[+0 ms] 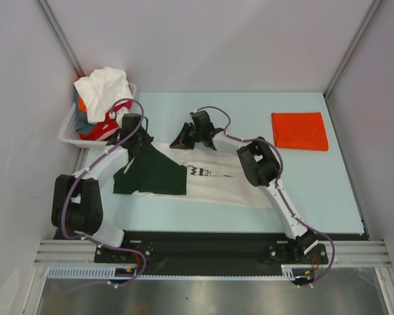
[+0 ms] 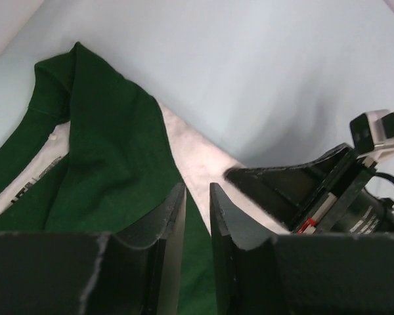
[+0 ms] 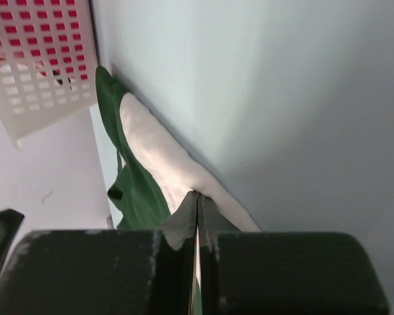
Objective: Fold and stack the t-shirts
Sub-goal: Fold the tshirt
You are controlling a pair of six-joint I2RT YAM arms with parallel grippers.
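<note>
The cream t-shirt (image 1: 223, 187) with dark green sleeves lies partly folded in the middle of the table, one green sleeve (image 1: 151, 172) turned over its left side. My left gripper (image 1: 138, 139) is at the shirt's far left corner. In the left wrist view its jaws (image 2: 197, 188) stand a narrow gap apart over the green cloth (image 2: 105, 164). My right gripper (image 1: 182, 138) is at the shirt's far edge. In the right wrist view it (image 3: 197, 195) is shut on the cream hem (image 3: 151, 141). A folded orange-red t-shirt (image 1: 300, 130) lies at the far right.
A white slotted basket (image 1: 69, 128) stands at the far left and holds a white shirt (image 1: 105, 88) and red and other cloth. It also shows in the right wrist view (image 3: 39, 59). The right gripper's body (image 2: 302, 190) shows close beside the left one. Walls enclose the table.
</note>
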